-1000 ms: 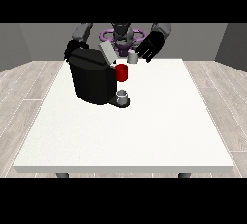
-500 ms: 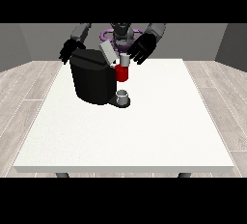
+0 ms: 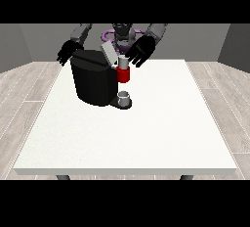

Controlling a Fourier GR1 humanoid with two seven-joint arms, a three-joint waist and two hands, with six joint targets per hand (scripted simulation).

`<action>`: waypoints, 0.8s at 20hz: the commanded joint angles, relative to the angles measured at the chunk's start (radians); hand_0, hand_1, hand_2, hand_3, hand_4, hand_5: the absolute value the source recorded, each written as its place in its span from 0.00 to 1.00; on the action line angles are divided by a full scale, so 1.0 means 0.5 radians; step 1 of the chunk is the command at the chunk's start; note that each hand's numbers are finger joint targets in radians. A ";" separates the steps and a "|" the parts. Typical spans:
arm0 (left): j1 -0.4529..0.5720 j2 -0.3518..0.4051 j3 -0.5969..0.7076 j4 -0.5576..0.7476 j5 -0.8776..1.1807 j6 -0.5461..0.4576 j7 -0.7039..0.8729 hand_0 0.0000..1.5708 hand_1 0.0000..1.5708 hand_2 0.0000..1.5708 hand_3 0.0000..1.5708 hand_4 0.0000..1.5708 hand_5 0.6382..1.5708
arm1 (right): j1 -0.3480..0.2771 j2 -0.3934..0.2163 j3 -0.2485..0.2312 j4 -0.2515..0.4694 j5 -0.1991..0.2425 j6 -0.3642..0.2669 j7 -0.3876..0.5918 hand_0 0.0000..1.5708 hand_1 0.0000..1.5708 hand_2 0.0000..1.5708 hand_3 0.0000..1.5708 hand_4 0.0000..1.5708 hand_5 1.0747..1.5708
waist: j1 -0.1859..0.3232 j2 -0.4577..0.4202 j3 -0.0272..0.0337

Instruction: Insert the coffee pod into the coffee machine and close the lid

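Observation:
A black coffee machine (image 3: 93,81) stands on the white table (image 3: 132,133) at the left of centre. Its grey lid (image 3: 108,53) is tilted up at the top. A red pod holder juts from its front above a small grey cup (image 3: 124,98) on the drip base. The hand at the view's right (image 3: 140,51) hovers just right of the lid with its fingers spread and holds the grey coffee pod. The hand at the view's left (image 3: 69,52) hangs behind the machine's left top corner, fingers relaxed. The coffee pod is visible just above the red holder.
The robot's torso (image 3: 121,34) rises behind the table's far edge. Bare white tabletop stretches in front of and to the right of the machine.
The hand at the view's right has moved down and left toward the lid. The lid has stayed tilted up. The other hand has barely moved.

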 commanded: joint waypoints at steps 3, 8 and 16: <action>-0.007 0.005 0.007 -0.011 -0.014 0.022 -0.065 0.75 0.75 0.80 0.75 0.31 1.00 | -0.020 -0.087 -0.082 0.026 -0.055 0.082 -0.095 0.00 0.00 0.00 0.00 0.33 1.00 | -0.001 0.085 0.000; 0.042 -0.106 -0.039 -0.016 -0.059 0.076 -0.016 0.76 0.76 0.81 0.76 0.33 1.00 | 0.078 0.003 -0.059 0.051 -0.047 0.018 -0.126 0.00 0.00 0.00 0.00 0.32 1.00 | 0.012 0.011 0.000; -0.054 -0.087 -0.050 -0.017 -0.084 -0.018 0.035 0.78 0.78 0.81 0.76 0.31 1.00 | -0.048 -0.016 -0.133 0.135 -0.078 -0.004 -0.127 0.00 0.00 0.00 0.00 0.29 1.00 | 0.074 0.055 0.001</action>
